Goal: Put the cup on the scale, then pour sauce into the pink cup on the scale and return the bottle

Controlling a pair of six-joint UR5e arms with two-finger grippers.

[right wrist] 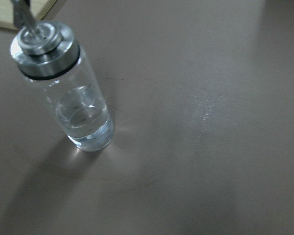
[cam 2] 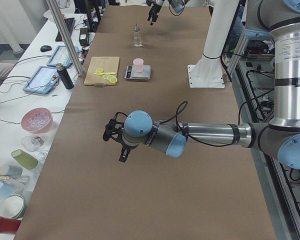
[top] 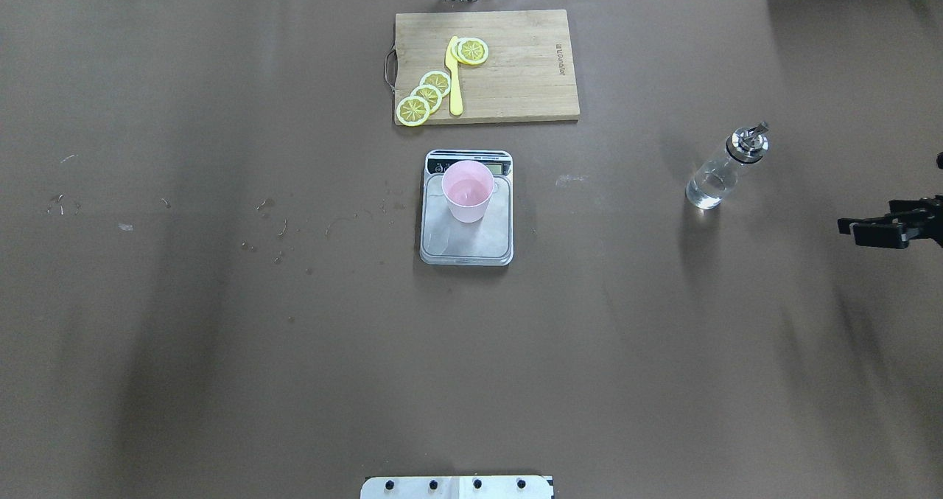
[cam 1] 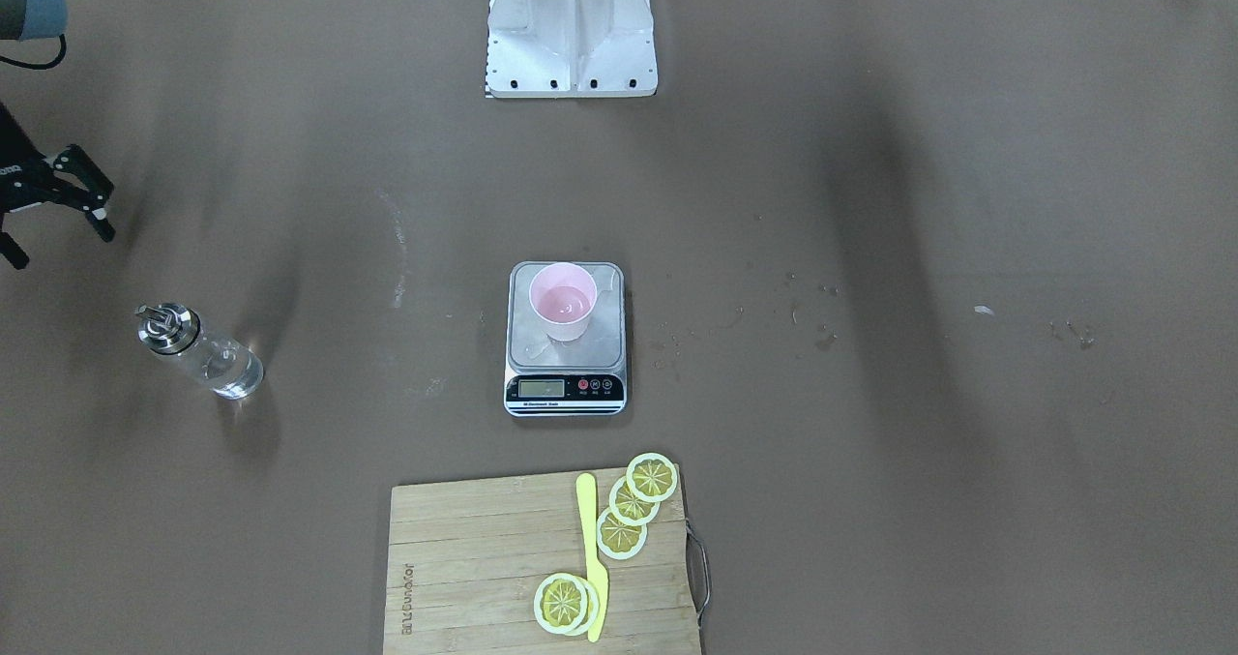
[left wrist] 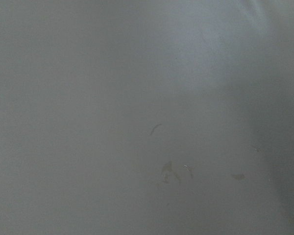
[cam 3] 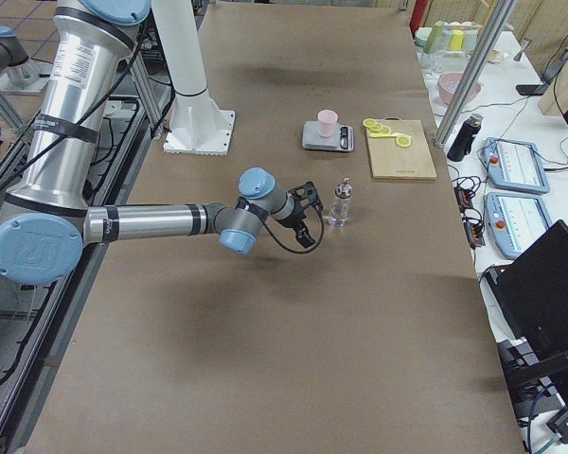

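Observation:
The pale pink cup [top: 468, 189] stands upright on the silver platform of the scale [top: 466, 245] at mid-table, with a little liquid showing inside it. The clear bottle [top: 723, 169], capped with a silver pour spout, stands upright on the table to the robot's right. Clear sauce [right wrist: 83, 120] fills only its lower part. My right gripper [top: 847, 228] hovers open and empty a short way to the right of the bottle, at the view's edge. My left gripper [cam 2: 115, 140] shows only in the exterior left view, low over bare table; it is open.
A wooden cutting board [top: 516, 86] with lemon slices [top: 427, 97] and a yellow knife [top: 454, 79] lies just beyond the scale. Droplets and smears [top: 272, 222] mark the table on the robot's left. The robot's white base [cam 1: 571, 31] stands at the near edge.

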